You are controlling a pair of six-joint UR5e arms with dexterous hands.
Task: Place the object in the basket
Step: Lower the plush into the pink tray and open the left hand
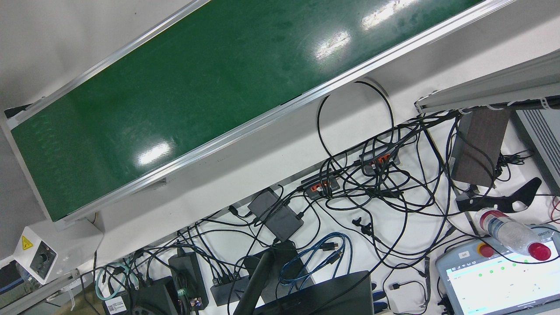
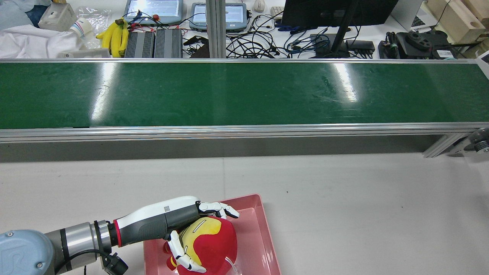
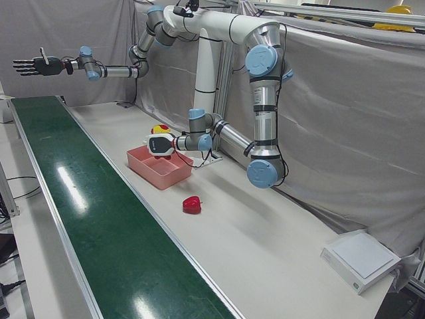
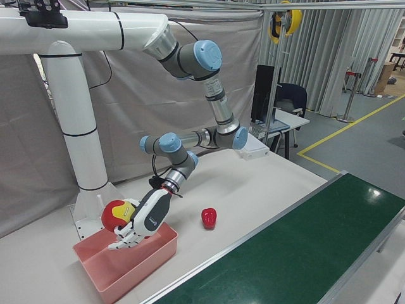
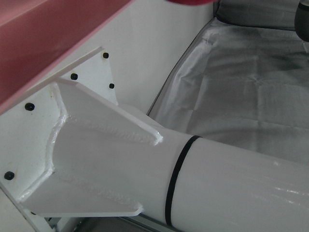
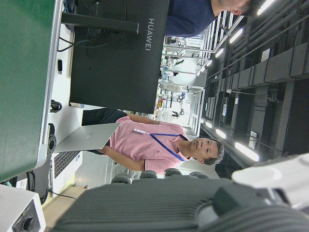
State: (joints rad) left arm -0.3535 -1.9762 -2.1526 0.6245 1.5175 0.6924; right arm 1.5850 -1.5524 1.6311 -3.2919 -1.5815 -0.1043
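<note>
A red and yellow plush toy (image 2: 208, 244) sits in my left hand (image 2: 191, 221), whose fingers wrap its top and side. Hand and toy hang just over the near part of the pink basket (image 2: 263, 236). The right-front view shows that same left hand (image 4: 136, 234) tilted down into the basket (image 4: 152, 259) with the toy (image 4: 116, 214) behind it. My right hand (image 3: 32, 66) is raised high past the far end of the belt, fingers spread, holding nothing.
A small red object (image 3: 192, 205) lies on the white table beside the basket. A white flat box (image 3: 362, 259) sits at the table's corner. Monitors, cables and a person stand beyond the belt.
</note>
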